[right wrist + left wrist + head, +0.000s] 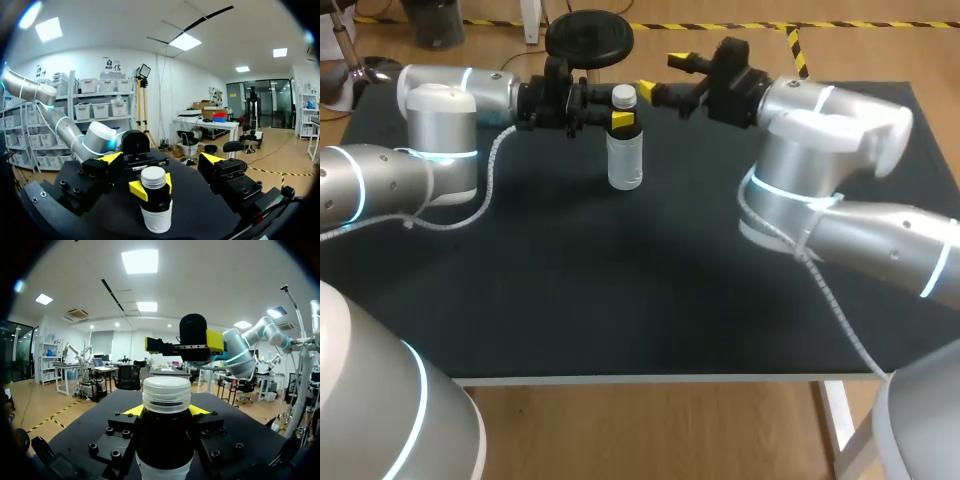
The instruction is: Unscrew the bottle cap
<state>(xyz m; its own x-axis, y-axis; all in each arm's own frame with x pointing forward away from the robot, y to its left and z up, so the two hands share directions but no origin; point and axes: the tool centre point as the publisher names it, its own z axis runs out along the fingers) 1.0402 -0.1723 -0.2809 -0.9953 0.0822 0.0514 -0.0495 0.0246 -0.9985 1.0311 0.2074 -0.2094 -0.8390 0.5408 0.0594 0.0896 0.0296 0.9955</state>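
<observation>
A black and white bottle (625, 160) with a white cap (624, 97) stands upright on the far middle of the table. My left gripper (620, 118) comes in from the left and is shut on the bottle's dark upper part just below the cap. The left wrist view shows the cap (166, 394) rising above its yellow tips (132, 410). My right gripper (660, 76) hangs open just right of and behind the cap, touching nothing. In the right wrist view the bottle (155, 212) stands ahead of its spread fingers (111, 158), cap (153, 176) level with them.
A dark mat (620, 300) covers the table, whose front edge (650, 378) runs across the near side. My right arm's elbow (820, 150) bulks over the right part, and my left arm's elbow (440, 130) over the left.
</observation>
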